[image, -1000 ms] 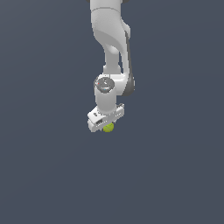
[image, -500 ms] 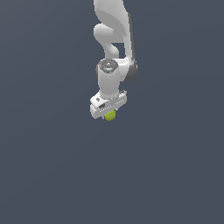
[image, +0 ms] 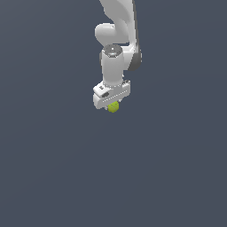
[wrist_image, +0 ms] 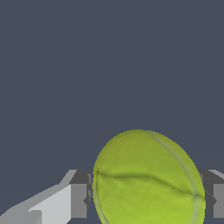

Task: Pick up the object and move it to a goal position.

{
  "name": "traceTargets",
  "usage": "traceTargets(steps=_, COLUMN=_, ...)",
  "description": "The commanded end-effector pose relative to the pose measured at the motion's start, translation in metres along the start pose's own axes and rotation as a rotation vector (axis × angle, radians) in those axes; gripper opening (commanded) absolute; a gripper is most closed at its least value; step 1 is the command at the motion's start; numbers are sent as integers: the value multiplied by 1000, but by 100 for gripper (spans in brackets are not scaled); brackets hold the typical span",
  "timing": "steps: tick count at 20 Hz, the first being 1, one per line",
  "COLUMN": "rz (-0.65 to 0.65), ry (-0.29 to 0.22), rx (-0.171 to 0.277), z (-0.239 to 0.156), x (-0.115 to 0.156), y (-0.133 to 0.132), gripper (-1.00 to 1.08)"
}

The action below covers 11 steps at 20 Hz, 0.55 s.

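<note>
The object is a small yellow-green ball with faint darker seams. It hangs under the white hand of the arm in the exterior view, well above the dark grey ground. My gripper is shut on it. In the wrist view the ball fills the space between the two dark finger pads, which press on it from both sides. My fingertips are mostly hidden behind the hand in the exterior view.
A flat, uniform dark grey surface surrounds the arm on all sides in both views. No other objects, containers or edges show.
The arm has carried the ball upward and a little toward the exterior view's right. The grip on the ball is unchanged.
</note>
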State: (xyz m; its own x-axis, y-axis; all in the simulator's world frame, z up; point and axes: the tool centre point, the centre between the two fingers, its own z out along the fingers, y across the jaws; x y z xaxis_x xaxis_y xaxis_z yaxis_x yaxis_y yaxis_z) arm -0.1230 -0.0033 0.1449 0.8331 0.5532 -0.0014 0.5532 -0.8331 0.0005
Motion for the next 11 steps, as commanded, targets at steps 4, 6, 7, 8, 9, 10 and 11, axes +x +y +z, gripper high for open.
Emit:
traceTargets(steps=4, rz=0, ry=1, rx=0, z=-11, x=-7, y=-7, gripper=-100)
traceTargets(steps=6, rz=0, ry=1, rx=0, z=-12, x=-7, y=-8, gripper=-100)
traceTargets(steps=7, rz=0, ry=1, rx=0, z=-12, x=-7, y=-9, gripper=-100)
traceTargets(steps=8, rz=0, ry=1, rx=0, z=-12, x=-7, y=-8, gripper=-100)
traceTargets(steps=9, rz=0, ry=1, rx=1, z=-12, x=-7, y=-8, gripper=-100)
traceTargets(steps=10, rz=0, ry=1, rx=1, z=-12, x=-7, y=-8, gripper=-100)
traceTargets(steps=11, rz=0, ry=1, rx=1, z=-12, x=-6, y=-8, gripper=-100)
